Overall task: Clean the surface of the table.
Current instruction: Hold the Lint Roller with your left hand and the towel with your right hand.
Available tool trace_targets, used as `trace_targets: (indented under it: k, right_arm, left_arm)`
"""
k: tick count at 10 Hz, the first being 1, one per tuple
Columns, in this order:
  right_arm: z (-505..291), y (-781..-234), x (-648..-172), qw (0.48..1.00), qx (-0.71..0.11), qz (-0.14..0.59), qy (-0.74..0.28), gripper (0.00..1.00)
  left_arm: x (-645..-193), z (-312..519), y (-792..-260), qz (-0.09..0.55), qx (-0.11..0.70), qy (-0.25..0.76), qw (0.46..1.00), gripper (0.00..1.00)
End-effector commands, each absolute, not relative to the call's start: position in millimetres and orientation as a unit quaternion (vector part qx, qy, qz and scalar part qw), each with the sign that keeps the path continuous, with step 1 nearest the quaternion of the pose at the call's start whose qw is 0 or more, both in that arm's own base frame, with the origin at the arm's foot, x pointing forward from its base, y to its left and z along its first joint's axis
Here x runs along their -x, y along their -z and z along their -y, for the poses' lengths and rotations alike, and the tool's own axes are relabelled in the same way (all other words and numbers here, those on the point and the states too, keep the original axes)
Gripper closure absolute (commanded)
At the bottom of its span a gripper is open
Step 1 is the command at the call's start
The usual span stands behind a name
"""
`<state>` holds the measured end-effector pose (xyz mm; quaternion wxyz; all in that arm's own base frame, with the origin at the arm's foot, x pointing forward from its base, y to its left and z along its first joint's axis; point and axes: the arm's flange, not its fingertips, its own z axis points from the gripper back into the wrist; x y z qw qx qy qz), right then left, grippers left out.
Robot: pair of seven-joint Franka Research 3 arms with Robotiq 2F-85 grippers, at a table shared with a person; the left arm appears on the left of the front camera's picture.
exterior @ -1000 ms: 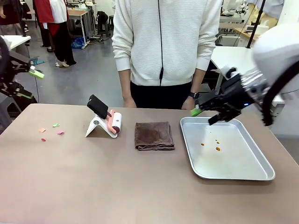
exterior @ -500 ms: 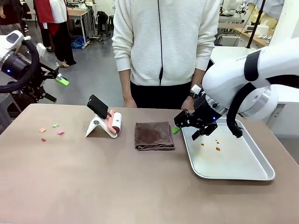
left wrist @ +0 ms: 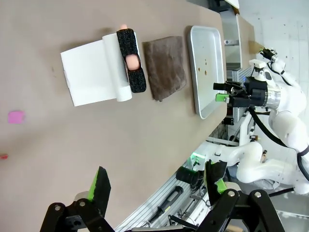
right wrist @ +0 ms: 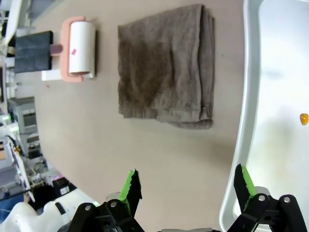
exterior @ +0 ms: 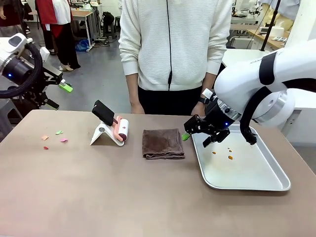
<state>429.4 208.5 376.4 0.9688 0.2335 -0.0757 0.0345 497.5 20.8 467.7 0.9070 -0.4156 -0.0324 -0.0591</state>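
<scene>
1. Tan-brown, matte and wide, the table [exterior: 123,197] spans the front view, with a person [exterior: 173,49] standing at its far edge.
2. Small coloured paper scraps [exterior: 54,138] lie scattered on its left part, apparently the mess to clear.
3. A lint roller [exterior: 121,129] leans on a white stand [exterior: 101,133] with its black handle raised, probably so that a gripper can take it easily.
4. A folded brown cloth [exterior: 163,143] lies flat between the roller and a silver tray [exterior: 247,170]. The tray holds a few orange crumbs [exterior: 229,157] and likely serves as the collecting place.
5. The right gripper [exterior: 196,139] hovers low by the tray's left rim, just beside the cloth. Its jaws are apart and empty, seemingly lining up on the cloth.
6. The left gripper [exterior: 58,96] hangs beyond the table's far left corner, fingers spread wide and holding nothing. It is near the scraps and the roller, so judged ready to work that side.
</scene>
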Motion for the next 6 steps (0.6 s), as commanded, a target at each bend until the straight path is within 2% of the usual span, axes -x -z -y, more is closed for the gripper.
trace_targets:
  k: [1, 6]
  right_arm:
    - [-207.6, -377.3, -427.0, 0.968, -0.234, 0.078, -0.036, 0.00]
    - [-207.6, -377.3, -427.0, 0.968, -0.234, 0.078, -0.036, 0.00]
  left_arm:
    - [-493.8, -19.3, -469.7, 0.038, 0.424, 0.058, 0.903, 0.00]
    - [-493.8, -19.3, -469.7, 0.038, 0.424, 0.058, 0.903, 0.00]
